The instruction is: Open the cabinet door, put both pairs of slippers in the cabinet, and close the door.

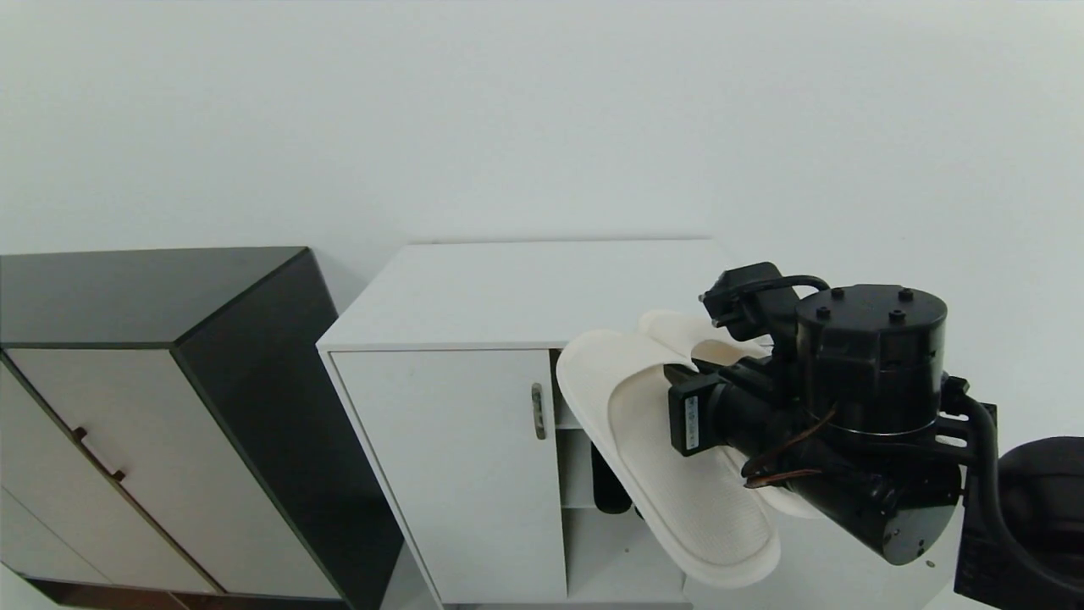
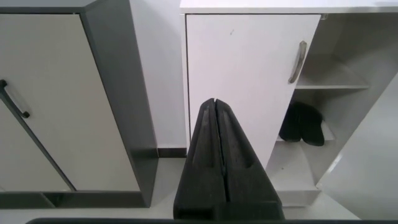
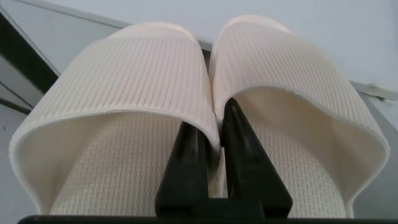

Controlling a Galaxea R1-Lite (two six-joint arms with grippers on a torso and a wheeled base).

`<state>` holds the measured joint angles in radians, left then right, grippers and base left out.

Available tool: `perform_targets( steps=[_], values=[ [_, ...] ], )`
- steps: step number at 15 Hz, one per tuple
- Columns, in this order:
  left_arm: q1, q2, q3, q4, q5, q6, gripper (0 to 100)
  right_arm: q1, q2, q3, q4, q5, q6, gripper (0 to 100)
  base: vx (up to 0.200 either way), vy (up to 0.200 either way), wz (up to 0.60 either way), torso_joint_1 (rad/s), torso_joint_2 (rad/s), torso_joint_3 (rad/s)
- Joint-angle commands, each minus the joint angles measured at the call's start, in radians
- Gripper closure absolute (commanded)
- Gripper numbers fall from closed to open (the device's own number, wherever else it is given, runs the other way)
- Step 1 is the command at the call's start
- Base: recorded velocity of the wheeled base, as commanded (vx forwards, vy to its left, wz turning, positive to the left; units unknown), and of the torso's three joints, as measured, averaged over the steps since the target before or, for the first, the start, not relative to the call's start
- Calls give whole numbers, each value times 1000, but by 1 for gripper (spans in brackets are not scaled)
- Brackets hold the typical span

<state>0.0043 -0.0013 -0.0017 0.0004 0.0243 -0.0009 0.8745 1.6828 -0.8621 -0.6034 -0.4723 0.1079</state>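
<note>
Item 1. Right gripper (image 3: 214,124): in the head view its fingers are hidden behind the wrist. The right wrist view shows them nearly closed, pinching the inner strap edges of both cream slippers (image 3: 143,74) between them.

Item 2. Cream slippers (image 1: 677,474): held side by side in the air before the open right half of the cabinet (image 1: 508,288), soles tilted. The farther one is largely covered by the arm, and we cannot see its heel.

Item 3. Left gripper (image 2: 215,102): fingers pressed flat together, nothing between them, pointing toward the shut left door (image 2: 242,62).

Item 4. Black slippers (image 2: 301,123): standing in the middle compartment, toes down as far as we can tell. The left wrist view shows the pair. In the head view we see only a dark sliver beside the cream sole.

Item 5. Handle (image 1: 538,411): upright on the shut door's inner edge.

Item 6. Dark cabinet (image 1: 254,381): left of the white one, cut off by the picture's edge.
</note>
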Motion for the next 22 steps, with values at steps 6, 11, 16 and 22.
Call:
perform_targets(
  steps=[6,11,16,22],
  values=[
    [0,1,0,0,0,-1,100,0,8,6,-1,4,-2,100,0,0,0,-8,22,13],
    [0,1,0,0,0,-1,100,0,8,8,-1,4,-2,100,0,0,0,-173,438,264],
    [-1,1,0,0,0,-1,100,0,9,11,-1,4,-4,100,0,0,0,-183,507,315],
    [0,1,0,0,0,-1,100,0,9,12,-1,1,-4,100,0,0,0,-152,474,324]
  ],
)
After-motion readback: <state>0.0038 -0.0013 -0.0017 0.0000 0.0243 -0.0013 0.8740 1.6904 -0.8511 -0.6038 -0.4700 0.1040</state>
